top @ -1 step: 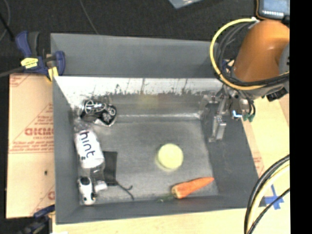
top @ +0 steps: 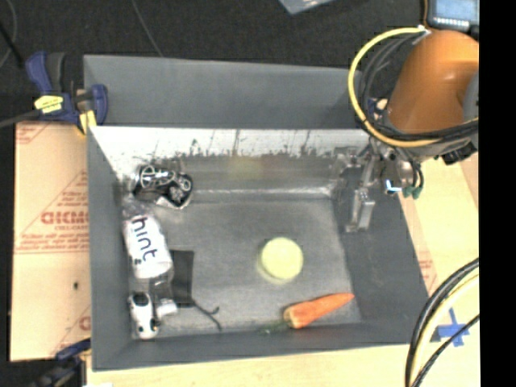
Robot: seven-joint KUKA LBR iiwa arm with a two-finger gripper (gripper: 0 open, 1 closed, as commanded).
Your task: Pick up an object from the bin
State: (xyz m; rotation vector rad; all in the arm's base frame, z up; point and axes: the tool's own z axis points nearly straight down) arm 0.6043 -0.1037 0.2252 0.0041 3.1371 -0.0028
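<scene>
My gripper (top: 360, 216) hangs at the bin's right wall, its fingers pointing down above the floor near the right edge, with nothing between them. A pale yellow round ball (top: 280, 260) lies on the floor to its lower left. An orange carrot (top: 318, 310) lies along the front wall, below the gripper.
Along the left wall lie a crumpled black and silver wrapper (top: 163, 184), a white bottle (top: 147, 248) with dark lettering, a flat black piece (top: 185, 276) and a small white and black gadget (top: 147, 313). The arm's orange cover and cables sit above the bin's right rim.
</scene>
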